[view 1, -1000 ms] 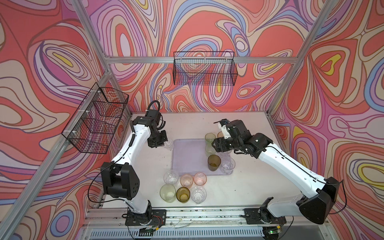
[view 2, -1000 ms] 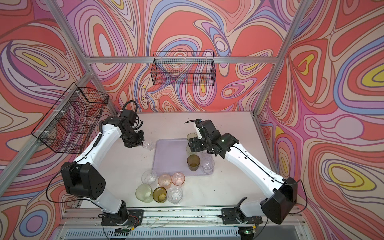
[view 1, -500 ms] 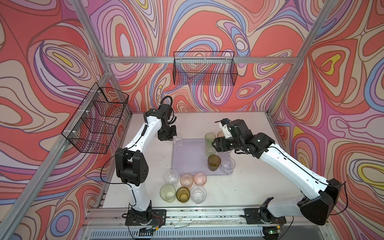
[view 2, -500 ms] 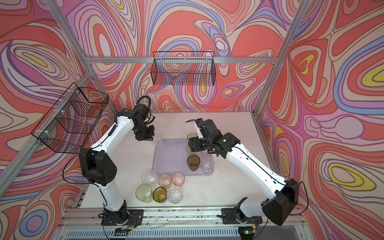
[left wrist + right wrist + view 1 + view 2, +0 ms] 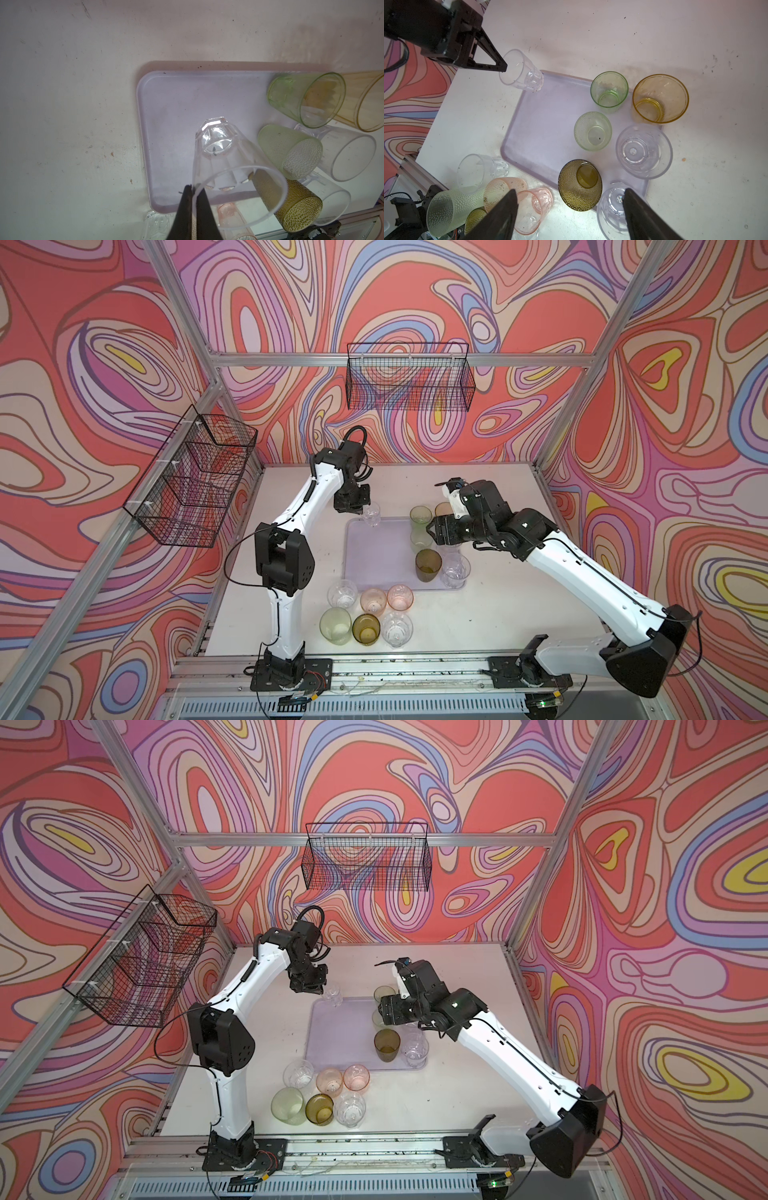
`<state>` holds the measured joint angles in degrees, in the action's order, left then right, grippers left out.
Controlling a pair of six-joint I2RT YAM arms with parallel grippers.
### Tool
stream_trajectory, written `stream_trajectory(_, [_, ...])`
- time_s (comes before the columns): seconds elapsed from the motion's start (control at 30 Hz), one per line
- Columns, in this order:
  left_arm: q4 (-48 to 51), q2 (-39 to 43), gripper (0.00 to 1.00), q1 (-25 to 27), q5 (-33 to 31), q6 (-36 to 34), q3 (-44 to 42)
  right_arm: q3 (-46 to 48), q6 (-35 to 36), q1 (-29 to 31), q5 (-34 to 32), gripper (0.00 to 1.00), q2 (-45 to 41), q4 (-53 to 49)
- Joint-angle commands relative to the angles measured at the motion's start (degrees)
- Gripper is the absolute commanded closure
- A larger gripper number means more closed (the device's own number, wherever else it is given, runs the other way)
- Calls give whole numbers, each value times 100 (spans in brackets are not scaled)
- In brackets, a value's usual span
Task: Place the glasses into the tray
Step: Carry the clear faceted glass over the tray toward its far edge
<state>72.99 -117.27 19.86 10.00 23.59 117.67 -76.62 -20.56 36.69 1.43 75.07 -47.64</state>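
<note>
My left gripper [image 5: 193, 187] is shut on the rim of a clear faceted glass [image 5: 228, 158]. It holds the glass tilted just above the far left corner of the lavender tray [image 5: 382, 556]; both top views show this glass [image 5: 333, 996]. Along the tray's right side stand a green glass [image 5: 609, 91], a frosted green one [image 5: 592, 131], an olive one [image 5: 580, 185] and two clear ones [image 5: 643, 151]. An amber glass [image 5: 660, 99] is by the far right corner. My right gripper [image 5: 569, 191] hangs open above that row, holding nothing.
Several more glasses [image 5: 365, 614] are clustered on the white table in front of the tray: clear, pink, frosted green and olive. Black wire baskets hang on the back wall [image 5: 409, 377] and the left wall [image 5: 191, 481]. The tray's left half is bare.
My left arm has carried the clear glass to the right, from the table left of the tray to the tray's far left corner. The right arm has hardly moved.
</note>
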Motion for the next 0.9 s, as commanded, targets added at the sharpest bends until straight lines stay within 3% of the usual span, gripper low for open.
stream_trajectory(0.0, [295,-193,100,140,-90,-9,291,95,-62,-21,27,17,-139,-24])
stream_trajectory(0.87, [-45,-1464,100,561,-106,90,1463,167,-181,-21,-112,17,-196,-95])
